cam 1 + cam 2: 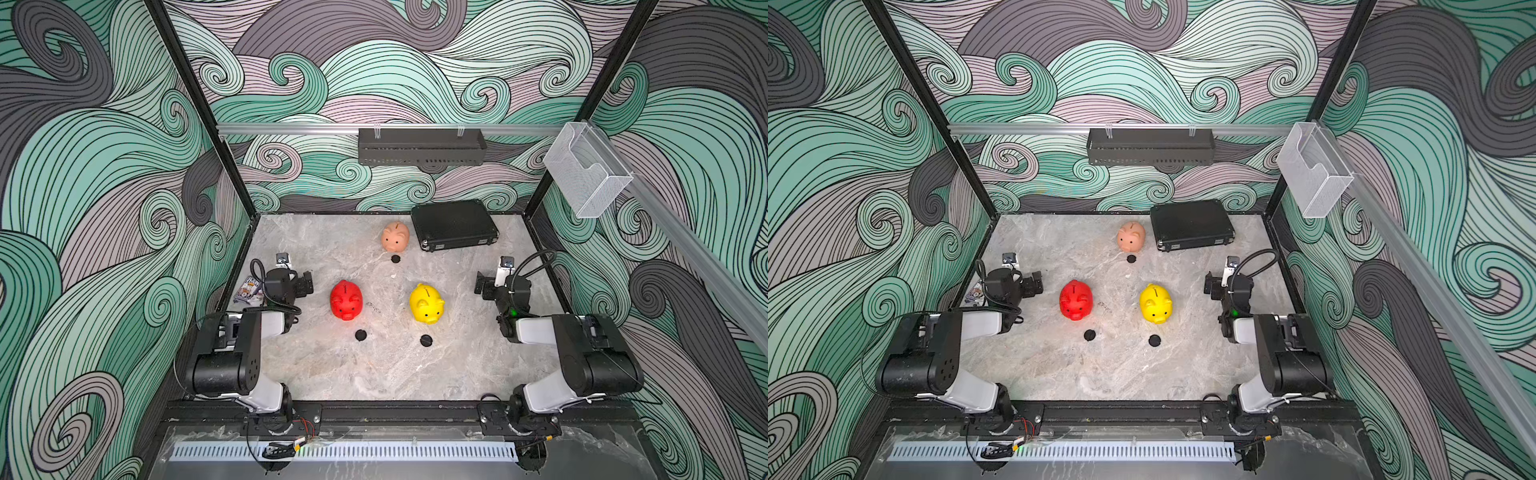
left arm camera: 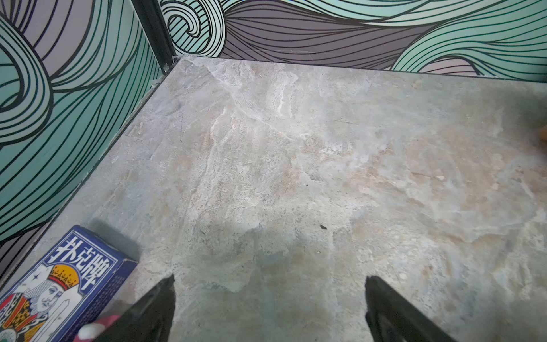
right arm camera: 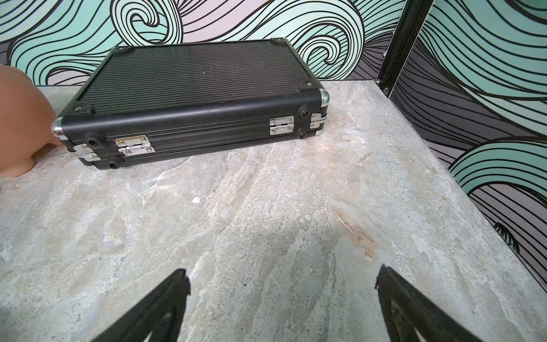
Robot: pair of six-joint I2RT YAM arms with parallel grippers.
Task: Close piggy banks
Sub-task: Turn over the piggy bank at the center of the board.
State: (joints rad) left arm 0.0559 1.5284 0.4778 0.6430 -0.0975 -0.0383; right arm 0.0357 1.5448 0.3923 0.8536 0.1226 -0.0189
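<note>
Three piggy banks stand upright on the marble table (image 1: 374, 374) in both top views: a red one (image 1: 346, 300) at centre left, a yellow one (image 1: 427, 304) at centre right, and a peach-pink one (image 1: 395, 237) at the back. A small black round plug lies in front of each: (image 1: 360, 335), (image 1: 426, 340), (image 1: 395, 259). My left gripper (image 1: 307, 283) hovers left of the red pig, open and empty (image 2: 269, 278). Right of the yellow pig, my right gripper (image 1: 482, 286) is also open and empty (image 3: 282, 271). The peach-pink pig's side (image 3: 20, 124) shows in the right wrist view.
A shut black case (image 1: 455, 224) lies at the back right, touching or nearly touching the peach-pink pig. A blue playing-card box (image 1: 248, 289) rests by the left wall, beside my left gripper. A black tray (image 1: 422, 145) and a clear holder (image 1: 586, 170) hang on the rails above.
</note>
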